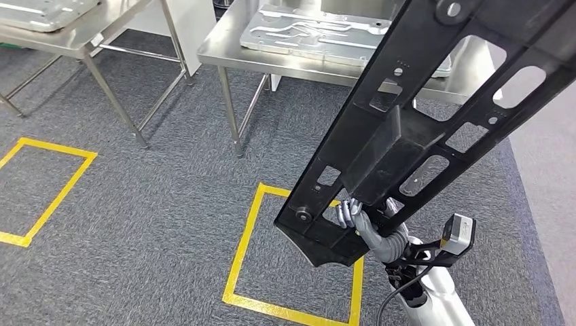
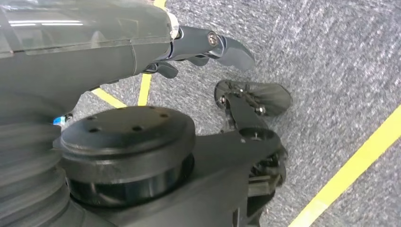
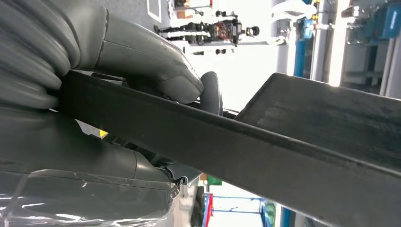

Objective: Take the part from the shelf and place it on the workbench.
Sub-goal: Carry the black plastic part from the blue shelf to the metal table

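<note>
Above the grey carpet, the right hand has its fingers clamped on the long black part, whose long axis slants up and away toward the steel bench. Left hand hangs with fingers apart, holding nothing.

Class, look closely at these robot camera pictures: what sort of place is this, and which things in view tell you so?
Probably a factory or workshop test area. Steel workbenches carry a stamped metal panel, yellow tape squares mark the grey carpet, and the right hand holds a long black slotted part.
</note>
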Available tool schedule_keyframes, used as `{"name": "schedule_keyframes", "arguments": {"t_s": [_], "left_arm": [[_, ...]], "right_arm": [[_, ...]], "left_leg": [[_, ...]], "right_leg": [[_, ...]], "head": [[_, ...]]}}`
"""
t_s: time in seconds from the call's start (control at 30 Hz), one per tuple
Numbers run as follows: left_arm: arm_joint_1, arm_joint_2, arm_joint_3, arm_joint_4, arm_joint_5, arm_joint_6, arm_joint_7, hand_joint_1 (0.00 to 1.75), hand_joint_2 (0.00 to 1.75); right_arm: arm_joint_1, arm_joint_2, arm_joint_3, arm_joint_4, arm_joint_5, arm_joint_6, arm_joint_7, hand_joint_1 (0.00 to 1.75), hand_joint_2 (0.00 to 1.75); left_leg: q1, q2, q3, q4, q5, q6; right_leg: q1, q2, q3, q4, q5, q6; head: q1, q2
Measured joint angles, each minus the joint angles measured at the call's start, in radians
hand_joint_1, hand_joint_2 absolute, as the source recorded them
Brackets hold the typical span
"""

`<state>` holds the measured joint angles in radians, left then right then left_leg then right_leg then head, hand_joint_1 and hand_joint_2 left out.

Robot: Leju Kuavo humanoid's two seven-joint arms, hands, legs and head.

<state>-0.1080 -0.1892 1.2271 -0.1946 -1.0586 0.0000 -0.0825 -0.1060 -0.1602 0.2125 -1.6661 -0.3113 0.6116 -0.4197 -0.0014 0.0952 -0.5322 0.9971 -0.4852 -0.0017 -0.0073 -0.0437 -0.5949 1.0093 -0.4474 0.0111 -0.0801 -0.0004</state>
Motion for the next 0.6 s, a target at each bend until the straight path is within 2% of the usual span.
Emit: {"name": "schedule_keyframes", "arguments": {"t_s": [0.03, 0.1, 0.17, 0.2, 0.23, 0.27, 0.3, 0.33, 0.4, 0.43, 0.47, 0.5, 0.53, 0.57, 0.6], "left_arm": [[-0.001, 0.0, 0.0, 0.0, -0.001, -0.001, 0.0, 0.0, 1.75], [-0.001, 0.0, -0.001, 0.0, -0.002, -0.003, 0.0, 0.0, 1.75], [0.001, 0.0, -0.001, 0.0, -0.003, -0.004, 0.0, 0.0, 1.75], [0.003, 0.0, -0.001, 0.0, -0.003, -0.004, 0.0, 0.0, 1.75], [0.004, 0.0, -0.001, 0.0, -0.003, -0.004, 0.0, 0.0, 1.75], [0.005, 0.0, -0.001, 0.0, -0.003, -0.004, 0.001, 0.0, 1.75], [0.005, 0.0, -0.001, 0.0, -0.003, -0.004, 0.001, 0.0, 1.75], [0.005, 0.0, -0.001, 0.0, -0.002, -0.004, 0.001, 0.0, 1.75], [0.005, 0.001, 0.0, 0.0, -0.002, -0.003, 0.003, 0.0, 1.75], [0.004, 0.001, 0.0, 0.0, -0.002, -0.003, 0.003, 0.0, 1.75], [0.004, 0.001, 0.0, 0.0, -0.002, -0.003, 0.004, 0.0, 1.75], [0.002, 0.001, 0.0, 0.0, -0.001, -0.003, 0.004, 0.0, 1.75], [0.001, 0.001, 0.0, 0.0, -0.001, -0.002, 0.004, 0.0, 1.75], [0.0, 0.0, 0.0, 0.0, -0.001, -0.002, 0.004, 0.0, 1.75], [0.0, -0.001, 0.0, 0.0, -0.001, -0.002, 0.004, 0.0, 1.75]], "right_arm": [[0.004, 0.0, 0.0, -0.003, 0.0, 0.0, 0.001, 1.75, 1.75], [0.009, 0.0, 0.0, -0.01, 0.0, -0.001, 0.001, 1.75, 1.75], [0.013, 0.0, 0.001, -0.014, -0.001, -0.001, 0.0, 1.75, 1.75], [0.016, 0.0, 0.001, -0.015, -0.001, -0.001, 0.001, 1.75, 1.75], [0.02, 0.0, 0.001, -0.015, -0.001, -0.001, 0.001, 1.75, 1.75], [0.022, 0.0, 0.001, -0.015, -0.001, -0.001, 0.001, 1.75, 1.75], [0.024, 0.0, 0.001, -0.015, -0.001, -0.001, 0.001, 1.75, 1.75], [0.023, 0.0, 0.001, -0.015, -0.001, -0.001, 0.001, 1.75, 1.75], [0.021, 0.001, 0.002, -0.016, -0.001, -0.001, 0.001, 1.75, 1.75], [0.019, 0.001, 0.002, -0.017, -0.001, -0.001, 0.003, 1.75, 1.75], [0.018, 0.002, 0.002, -0.017, -0.002, -0.001, 0.004, 1.75, 1.75], [0.018, 0.002, 0.003, -0.018, -0.004, -0.003, 0.006, 1.75, 1.75], [0.019, 0.002, 0.003, -0.018, -0.007, -0.005, 0.006, 1.75, 1.75], [0.019, 0.002, 0.003, -0.018, -0.01, -0.008, 0.006, 1.75, 1.75], [0.018, 0.002, 0.003, -0.018, -0.014, -0.012, 0.006, 1.75, 1.75]], "left_leg": [[0.002, -0.002, 0.001, 0.003, -0.004, -0.006], [0.007, -0.035, -0.016, 0.052, -0.042, -0.016], [0.01, -0.076, -0.071, 0.18, -0.113, -0.021], [0.01, -0.083, -0.103, 0.249, -0.141, -0.022], [0.01, -0.086, -0.125, 0.293, -0.152, -0.022], [0.01, -0.087, -0.128, 0.298, -0.14, -0.02], [0.01, -0.09, -0.113, 0.261, -0.109, -0.017], [0.01, -0.101, -0.083, 0.192, -0.067, -0.012], [0.01, -0.141, -0.027, 0.06, -0.011, -0.001], [0.009, -0.155, -0.013, 0.024, -0.001, 0.003], [0.008, -0.16, -0.01, 0.011, -0.002, 0.006], [0.007, -0.151, -0.009, 0.007, 0.001, 0.009], [0.008, -0.142, -0.007, 0.002, 0.005, 0.015], [0.01, -0.134, -0.004, -0.004, 0.01, 0.022], [0.013, -0.125, -0.002, -0.01, 0.015, 0.027]], "right_leg": [[-0.001, 0.009, 0.0, -0.002, 0.002, -0.005], [-0.007, 0.028, 0.0, -0.006, 0.007, -0.018], [-0.007, 0.048, -0.001, -0.007, 0.009, -0.025], [-0.006, 0.059, -0.002, -0.007, 0.009, -0.027], [-0.005, 0.072, -0.002, -0.006, 0.009, -0.028], [-0.004, 0.085, -0.002, -0.005, 0.01, -0.027], [-0.003, 0.098, -0.001, -0.004, 0.01, -0.027], [-0.003, 0.11, 0.001, -0.003, 0.01, -0.026], [-0.002, 0.132, -0.001, 0.0, 0.011, -0.02], [-0.004, 0.142, -0.004, 0.0, 0.012, -0.014], [-0.005, 0.151, -0.008, -0.001, 0.014, -0.007], [-0.007, 0.161, -0.01, -0.002, 0.017, 0.001], [-0.008, 0.16, -0.013, -0.003, 0.018, 0.007], [-0.007, 0.143, -0.017, 0.005, 0.013, 0.012], [-0.005, 0.117, -0.03, 0.03, -0.005, 0.015]], "head": [[0.0, 0.0], [0.0, 0.0], [0.0, 0.0], [0.0, 0.0], [0.0, 0.0], [0.0, 0.0], [0.0, 0.0], [0.0, 0.0], [0.0, 0.0], [0.0, 0.0], [0.0, 0.0], [0.0, 0.0], [0.0, 0.0], [0.0, 0.0], [0.0, 0.0]]}}
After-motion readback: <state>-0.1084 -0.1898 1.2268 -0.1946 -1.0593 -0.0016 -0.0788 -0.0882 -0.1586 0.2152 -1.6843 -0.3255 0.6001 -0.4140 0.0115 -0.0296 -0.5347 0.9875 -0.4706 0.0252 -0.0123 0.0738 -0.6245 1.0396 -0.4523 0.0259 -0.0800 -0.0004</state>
